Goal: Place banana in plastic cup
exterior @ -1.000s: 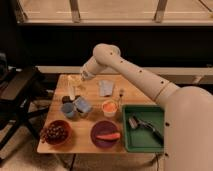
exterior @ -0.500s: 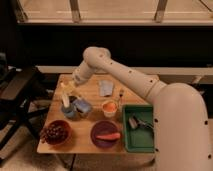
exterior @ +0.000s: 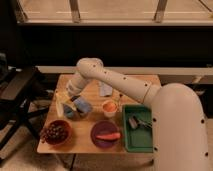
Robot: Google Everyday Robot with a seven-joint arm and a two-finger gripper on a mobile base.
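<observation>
My gripper [exterior: 66, 98] is at the left part of the wooden table [exterior: 135, 85], at the end of the white arm that reaches down from the elbow. It is shut on the pale-yellow banana [exterior: 59, 103], which hangs nearly upright from it. The banana's lower end is at the left rim of the small dusty-blue plastic cup [exterior: 69, 113]. I cannot tell whether it touches the cup. The gripper hides part of the cup.
A light-blue block [exterior: 83, 106] stands right next to the cup. A whitish cup with an orange top [exterior: 109, 107] stands mid-table. A maroon bowl of grapes [exterior: 54, 133] and a purple bowl with an orange piece [exterior: 106, 135] are in front. A green tray [exterior: 138, 129] is at the right, a black chair [exterior: 20, 92] at the left.
The gripper has moved left and down with the banana, from over the table's back left to the blue cup at the left.
</observation>
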